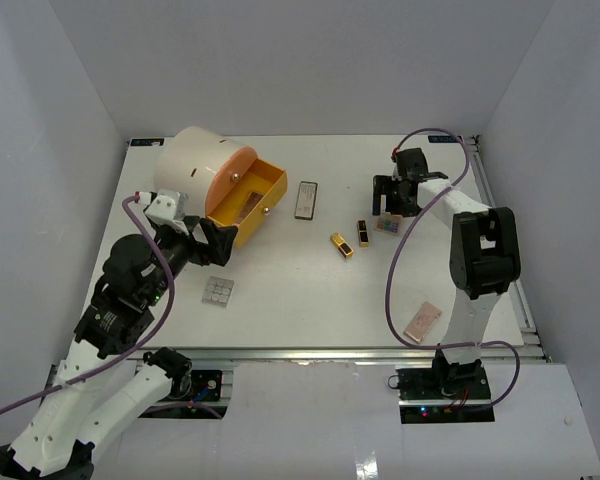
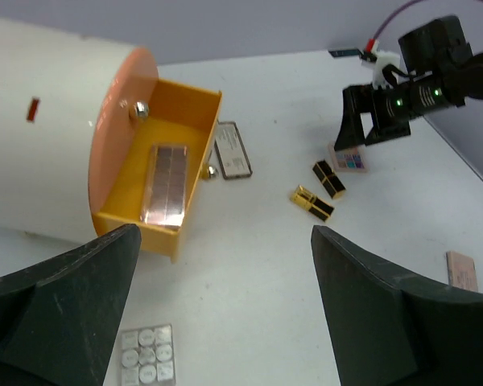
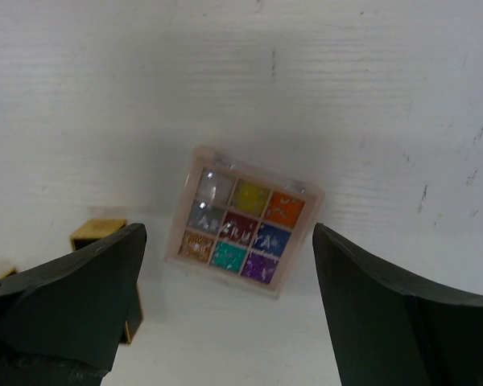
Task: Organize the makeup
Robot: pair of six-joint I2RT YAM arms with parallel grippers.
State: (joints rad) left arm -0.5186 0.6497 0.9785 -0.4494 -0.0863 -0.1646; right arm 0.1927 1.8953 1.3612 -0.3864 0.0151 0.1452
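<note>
My left gripper (image 1: 215,243) is open and empty, above bare table near the open orange-yellow drawer (image 1: 265,180). A pinkish palette (image 2: 167,185) lies inside the drawer. A grey palette with round pans (image 1: 217,291) lies just below my left gripper (image 2: 225,265). My right gripper (image 1: 393,208) is open and hovers over the multicolour palette (image 3: 243,219), a finger on each side, not touching. Two gold-and-black lipstick tubes (image 1: 363,232) (image 1: 342,245) lie left of it. A grey palette (image 1: 306,199) lies beside the drawer. A pinkish palette (image 1: 423,320) lies near the front right. No sponges are in view.
The big cream cylinder (image 1: 195,165) lies on its side at the back left, its drawer pulled out toward the table's middle. White walls stand close on the left, back and right. The right arm (image 1: 480,240) stretches along the right side.
</note>
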